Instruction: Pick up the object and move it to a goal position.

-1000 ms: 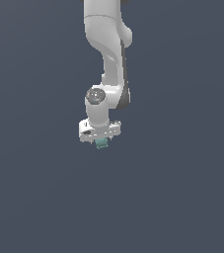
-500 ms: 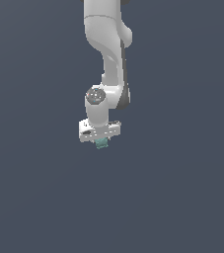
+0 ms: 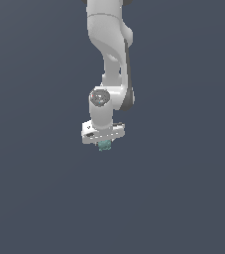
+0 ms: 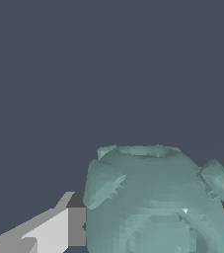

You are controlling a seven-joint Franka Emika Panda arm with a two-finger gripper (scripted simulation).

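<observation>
Clearly mid-carry: the object (image 3: 104,145), a small teal lumpy block, held aloft under the white gripper (image 3: 103,144) at the end of the arm (image 3: 109,44), against a plain dark grey backdrop with no desk edge or corner anywhere in sight. In the exterior view, only the block's lower part peeking out beneath the hand's crossbar, the fingers themselves too small to make out there. In the wrist view, the object (image 4: 155,202) filling the near field, a pale finger (image 4: 44,232) pressed up against one flank and a sliver of grey at the opposite flank, so jaws clenched on the block from both sides, by the look of it. No surface under the block, no shadow, nothing else nearby. Judged from this: pick-up done, transport step in hand. No goal marker visible in either view, so impossible to say how near the target lies or in which direction. Next move, probably: carry on toward the goal with the grip held firm and the wrist kept level, since a lumpy shape offers uneven contact and could twist or slip under a jerk. Smooth travel, then a steady halt at the goal, seems the safer course.
</observation>
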